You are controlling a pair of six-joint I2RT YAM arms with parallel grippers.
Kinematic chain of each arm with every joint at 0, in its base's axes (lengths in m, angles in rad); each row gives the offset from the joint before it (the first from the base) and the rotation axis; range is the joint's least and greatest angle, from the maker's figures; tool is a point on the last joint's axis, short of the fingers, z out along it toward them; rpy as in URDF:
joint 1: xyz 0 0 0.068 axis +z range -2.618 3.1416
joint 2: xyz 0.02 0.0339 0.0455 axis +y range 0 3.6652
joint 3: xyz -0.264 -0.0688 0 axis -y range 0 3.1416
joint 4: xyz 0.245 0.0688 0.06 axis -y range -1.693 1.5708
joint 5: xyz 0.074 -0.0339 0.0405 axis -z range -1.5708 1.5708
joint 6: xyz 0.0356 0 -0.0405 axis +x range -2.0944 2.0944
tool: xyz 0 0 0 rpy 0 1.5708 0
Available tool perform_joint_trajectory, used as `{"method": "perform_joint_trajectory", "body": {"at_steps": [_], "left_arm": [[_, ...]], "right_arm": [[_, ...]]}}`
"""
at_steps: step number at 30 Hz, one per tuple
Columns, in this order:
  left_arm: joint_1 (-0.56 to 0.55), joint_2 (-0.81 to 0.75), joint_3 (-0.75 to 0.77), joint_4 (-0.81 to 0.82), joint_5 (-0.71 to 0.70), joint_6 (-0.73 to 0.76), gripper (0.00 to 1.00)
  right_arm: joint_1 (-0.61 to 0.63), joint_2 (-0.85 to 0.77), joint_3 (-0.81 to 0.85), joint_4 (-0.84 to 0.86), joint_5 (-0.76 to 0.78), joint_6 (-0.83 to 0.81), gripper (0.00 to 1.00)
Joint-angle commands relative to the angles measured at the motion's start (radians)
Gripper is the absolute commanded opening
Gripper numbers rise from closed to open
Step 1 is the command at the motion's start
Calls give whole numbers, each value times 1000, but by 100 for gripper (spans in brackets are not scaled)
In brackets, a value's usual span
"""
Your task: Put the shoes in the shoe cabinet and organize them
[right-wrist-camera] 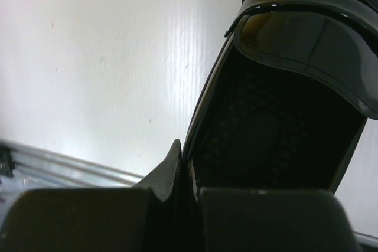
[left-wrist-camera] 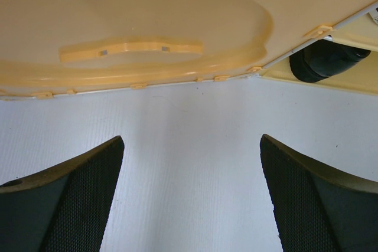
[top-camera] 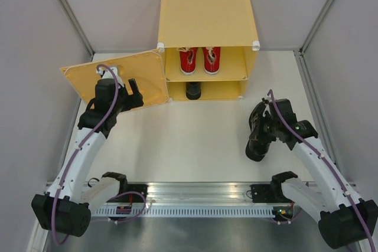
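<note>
pinching last black shoe (top-camera: 255,141) in right gripper (top-camera: 264,128), with left gripper (left-wrist-camera: 192,196) spread by door (top-camera: 144,78); next, into lower shelf (top-camera: 227,90) beside mate (top-camera: 194,91)

No text, label, brand or number can be read in any of the views. The only mark is a raised rounded shape (left-wrist-camera: 177,22) pressed into the door (top-camera: 147,78) of the shoe cabinet (top-camera: 207,16), which stands open at the far left, and it has no letters on it.
</note>
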State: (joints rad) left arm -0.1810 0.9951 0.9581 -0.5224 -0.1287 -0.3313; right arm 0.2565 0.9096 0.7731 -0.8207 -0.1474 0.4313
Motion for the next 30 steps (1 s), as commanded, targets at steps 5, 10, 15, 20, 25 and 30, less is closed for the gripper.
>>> {"method": "perform_joint_trajectory", "body": {"at_steps": [5,10,15,20,25,30], "left_arm": [[2,-1,-7,13,-8,14,98],[2,2,-7,15,-9,14,98],[2,5,-7,13,-11,12,98],[2,5,-7,13,-11,12,98],[2,7,-7,13,-11,14,98],[2,5,-7,13,-14,12,98]], "right_arm": [[47,-15,86,-109,-237,-164,1],[81,14,117,-89,-346,-204,1],[180,70,159,-29,-339,-198,1],[317,110,202,112,-180,-177,0],[365,199,258,237,-28,-210,1],[366,314,255,371,90,-249,1]]}}
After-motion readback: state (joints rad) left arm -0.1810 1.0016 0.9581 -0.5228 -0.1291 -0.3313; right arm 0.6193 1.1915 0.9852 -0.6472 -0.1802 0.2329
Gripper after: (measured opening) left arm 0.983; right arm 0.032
